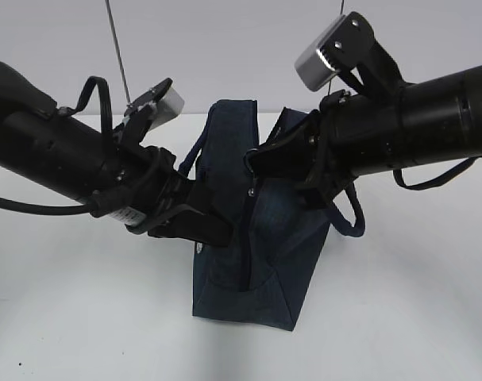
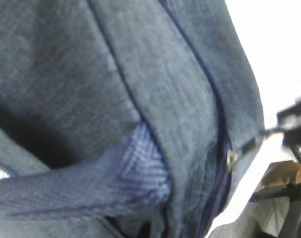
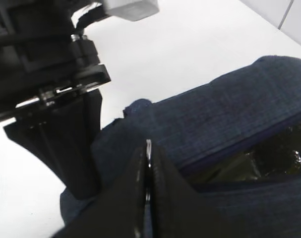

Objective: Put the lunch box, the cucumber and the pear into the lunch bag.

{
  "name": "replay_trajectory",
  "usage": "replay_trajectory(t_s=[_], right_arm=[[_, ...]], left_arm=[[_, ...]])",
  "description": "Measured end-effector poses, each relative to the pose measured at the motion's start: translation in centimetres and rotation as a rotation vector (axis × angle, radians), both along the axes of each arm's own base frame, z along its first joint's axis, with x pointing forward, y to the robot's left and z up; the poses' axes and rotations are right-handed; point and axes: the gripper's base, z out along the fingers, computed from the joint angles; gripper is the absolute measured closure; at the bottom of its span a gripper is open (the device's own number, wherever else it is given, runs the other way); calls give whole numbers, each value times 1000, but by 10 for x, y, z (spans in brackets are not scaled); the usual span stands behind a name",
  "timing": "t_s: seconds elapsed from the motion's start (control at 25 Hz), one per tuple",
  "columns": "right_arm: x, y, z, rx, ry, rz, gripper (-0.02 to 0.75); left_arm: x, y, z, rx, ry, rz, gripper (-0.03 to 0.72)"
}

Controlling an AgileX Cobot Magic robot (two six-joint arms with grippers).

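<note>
Count at this frame:
1 lunch bag [image 1: 252, 254] (navy, 2 fabric handles), 2 arms, 2 grippers: left gripper [image 1: 217, 230], right gripper [image 1: 260, 163]. 1 white table [image 1: 399, 317]. Lunch box, cucumber, pear were not countable.

Black cabled arms [image 1: 58, 151], silver wrist cameras [image 1: 324, 57]

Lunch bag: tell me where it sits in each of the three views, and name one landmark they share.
Exterior view: the lunch bag stands at centre, between the two arms.
Left wrist view: its navy fabric fills nearly the whole picture.
Right wrist view: it runs from the lower middle to the right edge.
Shared landmark: the zipper line.
</note>
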Motion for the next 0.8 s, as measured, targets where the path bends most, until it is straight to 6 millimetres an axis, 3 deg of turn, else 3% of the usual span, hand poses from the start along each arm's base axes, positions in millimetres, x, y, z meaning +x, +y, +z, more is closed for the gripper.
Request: replay_trajectory(t_s=[0.4,0.8], right_arm=[[33,4,7,-6,-51,-88,732],[80,10,-6,-39,-65,-178,732]], left_arm=[[-4,3,-4,58,-13,-72,699],[-5,4,-4,63,-11,-83,699]])
